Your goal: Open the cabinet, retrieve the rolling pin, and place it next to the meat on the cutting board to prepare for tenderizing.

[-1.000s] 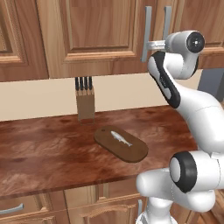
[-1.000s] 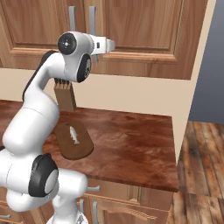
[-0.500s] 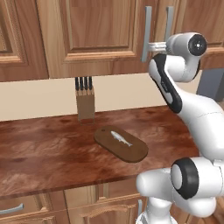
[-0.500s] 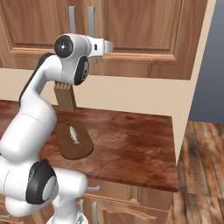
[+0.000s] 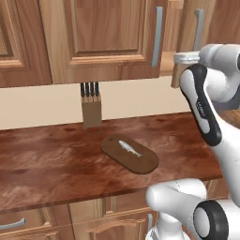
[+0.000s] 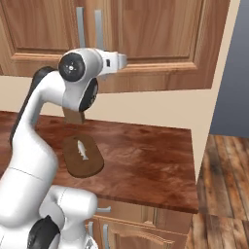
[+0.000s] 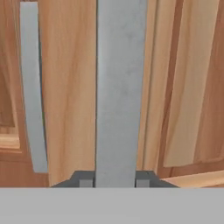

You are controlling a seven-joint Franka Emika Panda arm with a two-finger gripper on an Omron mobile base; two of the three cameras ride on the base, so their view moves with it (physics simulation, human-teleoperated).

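I've got the gripper (image 7: 114, 180) clamped on the right door's handle (image 7: 119, 87) of the cabinet (image 5: 103, 42), that door slightly ajar. Meat (image 5: 130, 148) lies on the board (image 5: 140, 161) mid-counter (image 5: 47, 164), knife block (image 5: 91, 111) behind at the wall. Wood floor (image 6: 223, 194) to the right.

Ahead of me a dark reddish-brown wooden counter (image 5: 47, 159) runs under a cream wall (image 5: 42, 105). Below it sit wooden drawer fronts (image 5: 28, 225). To my right, wood-plank floor (image 6: 223, 194) meets a grey wall (image 6: 233, 68).
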